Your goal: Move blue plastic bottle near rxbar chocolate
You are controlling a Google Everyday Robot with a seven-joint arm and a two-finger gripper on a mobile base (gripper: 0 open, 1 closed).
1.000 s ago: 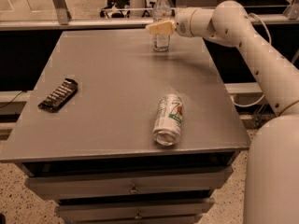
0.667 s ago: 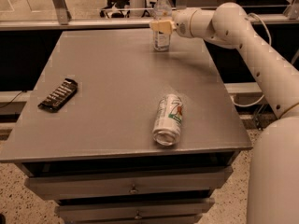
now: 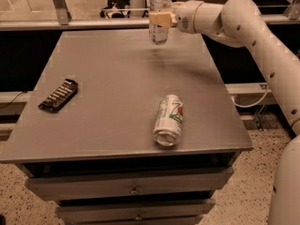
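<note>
Delta vs a second ago: the blue plastic bottle (image 3: 159,34) is up off the bench (image 3: 117,69). Its base was sitting on the far edge of the top; now it hangs just clear of it, with a faint shadow (image 3: 158,53) on the surface right below. It has also come slightly left in view. The hand (image 3: 158,19) has risen with it and the arm (image 3: 243,27) reaches in from the right as before. Nothing else moved.

Hand state: clamped on the bottle, tan fingers (image 3: 162,18) across the mid-body at label height. Bottle is upright in the grip, white cap above the hand, lower half hanging below it.

The hand sits over the far edge of the bench, roughly mid-width.

rxbar chocolate (image 3: 58,95): well apart from the hand, far off to its left in view and a good way nearer the camera. It lies flat near the left edge of the bench, long axis on a diagonal, dark wrapper with pale lettering up.

Drink can (image 3: 168,120): on its side, almost straight below the hand in view, near the front edge, open end toward the camera. It's also well apart from the bar.

Drawers (image 3: 133,184) under the top are closed.
</note>
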